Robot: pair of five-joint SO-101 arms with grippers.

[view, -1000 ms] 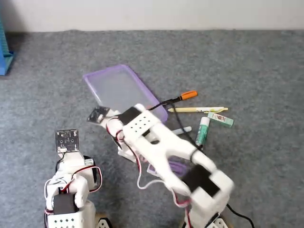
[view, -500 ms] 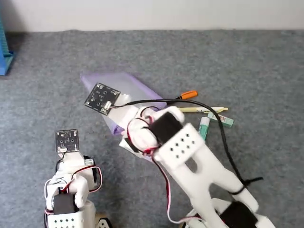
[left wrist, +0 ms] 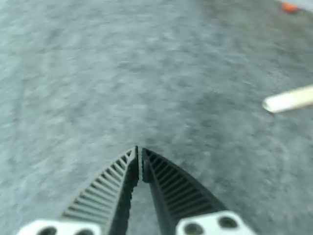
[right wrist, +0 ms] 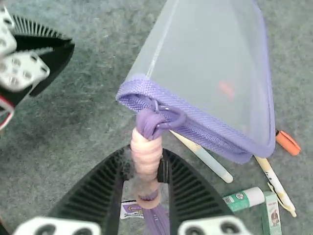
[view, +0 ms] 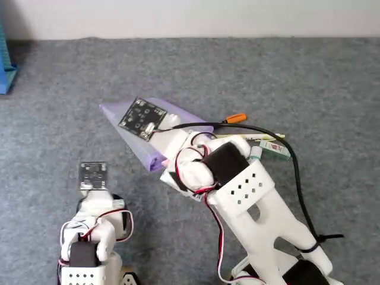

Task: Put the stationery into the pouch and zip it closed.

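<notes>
We see a grey carpeted surface [view: 309,77] with two white arms at its near side. The right arm [view: 255,196] stretches diagonally toward the middle and hides part of what lies beneath it. Its black cable [view: 295,172] arcs over the loose stationery.

That stationery lies on the carpet just beside the pouch [view: 142,148], on the robot's right. It is a close cluster: an orange marker [view: 236,118], a pale yellow pen [view: 249,137], a green-and-white glue stick [view: 255,153] and a small green box [view: 275,148]. In the right wrist view a white pen [right wrist: 208,159] pokes out from under the pouch's edge. A blue object [view: 5,65] sits at the far left edge.

The pouch is translucent with purple trim and sits near the middle of the carpet, looking tilted, with one zipper corner at the right arm's tip. We cannot tell whether the zip is open or closed.

The right gripper [right wrist: 145,161] is clamped on the purple-and-pink tassel pull [right wrist: 145,142] that hangs from the zipper slider at that corner. The left gripper [left wrist: 139,155] has its fingers pressed together with nothing between them, over bare carpet. The left arm [view: 89,237] stands at the near left, close to the pouch's corner but apart from it.

Beyond the pouch the carpet runs on to a pale wall [view: 190,18], and a band of carpet separates the left arm from the pouch.
</notes>
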